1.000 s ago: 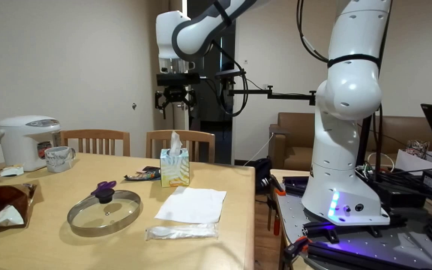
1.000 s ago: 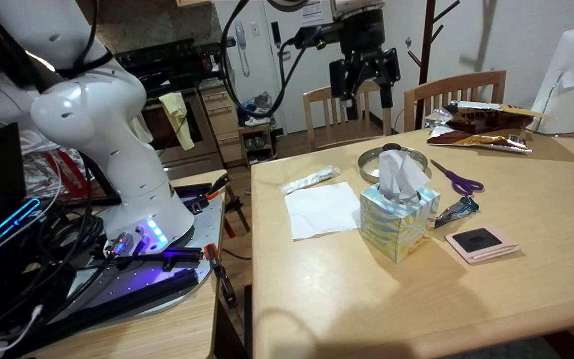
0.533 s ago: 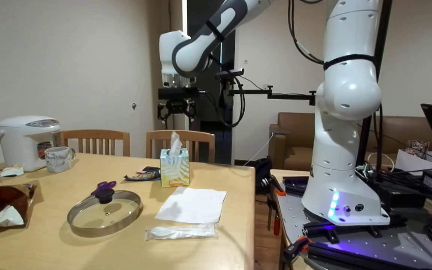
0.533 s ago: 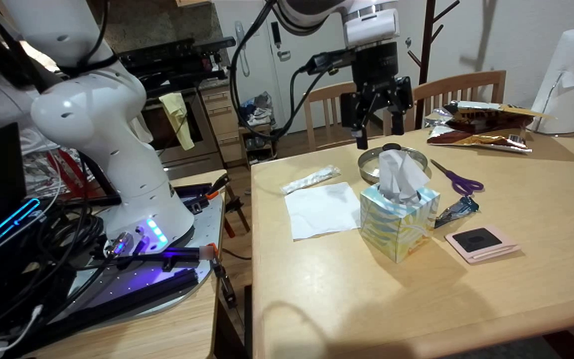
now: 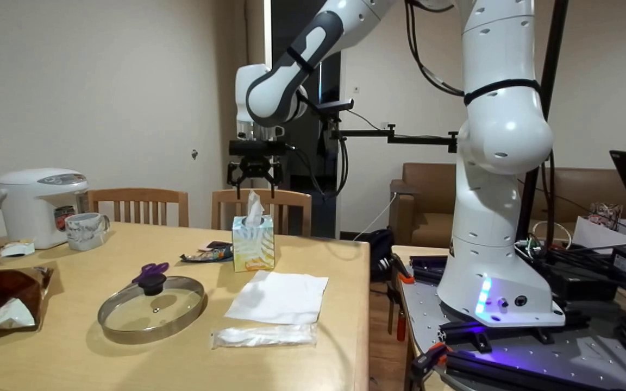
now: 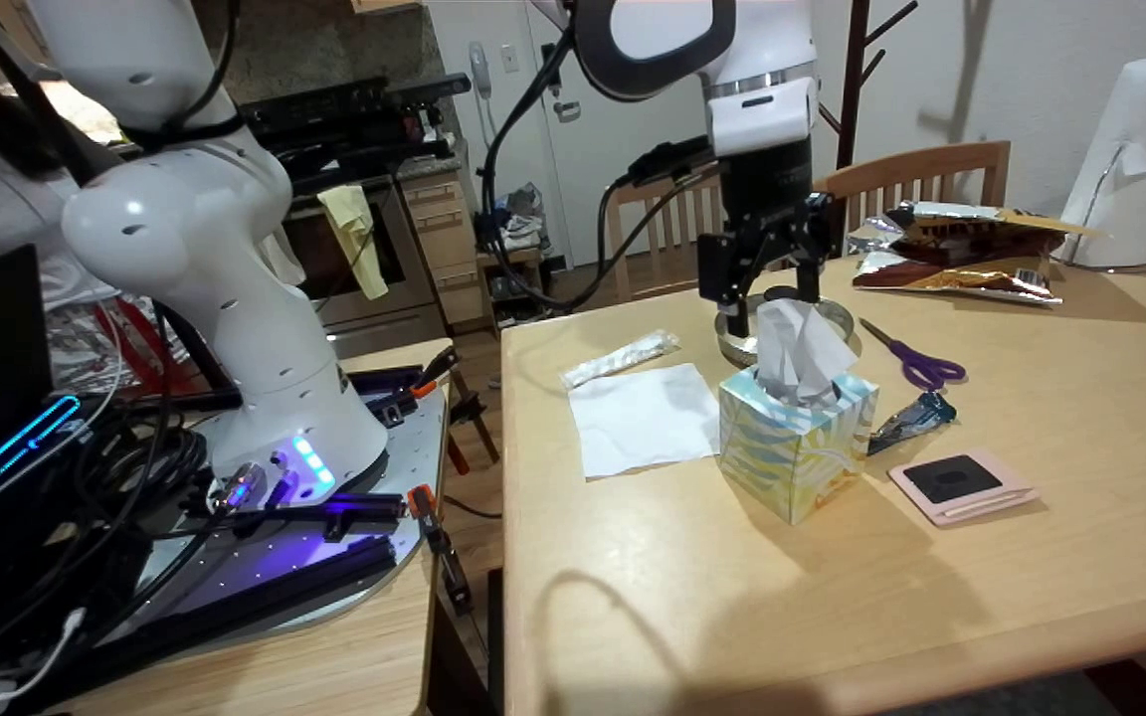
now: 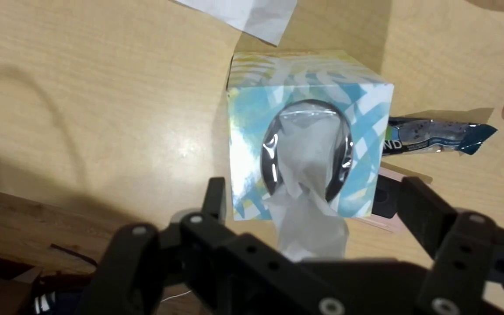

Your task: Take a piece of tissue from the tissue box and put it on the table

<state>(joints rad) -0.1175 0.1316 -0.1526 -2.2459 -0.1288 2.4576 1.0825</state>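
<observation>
Tissue Extraction: Pincer Position and Grip Point

Tool state: the black two-fingered pincer (image 5: 256, 195) pointed downward, its dark fingers (image 7: 214, 199) set well apart and clamped on nothing.

Workpiece location: the thin white paper tissue (image 7: 309, 232) stood below the pincer's palm; in both exterior views its tip showed near the fingertips. From the wrist it lay across the gap between the fingers, touching neither as far as I could see. Its base sat in the oval plastic-lined mouth (image 7: 271, 164) of the blue, white and yellow cardboard tissue box (image 5: 253, 244), which rested on the pale wooden table (image 6: 832, 597) below the pincer.

Handling: I judged the tissue very light, limp and easily torn. It would fold rather than push back, so ripping seemed a greater risk than slipping.

Grip point: the middle of the standing tuft, between loose tip and mouth, seemed best. A higher pinch could have caught only one fold; a lower one could have snagged the plastic or dented the cardboard. The box looked light enough to rise with the pull; I rated a slow upward draw safest.
</observation>
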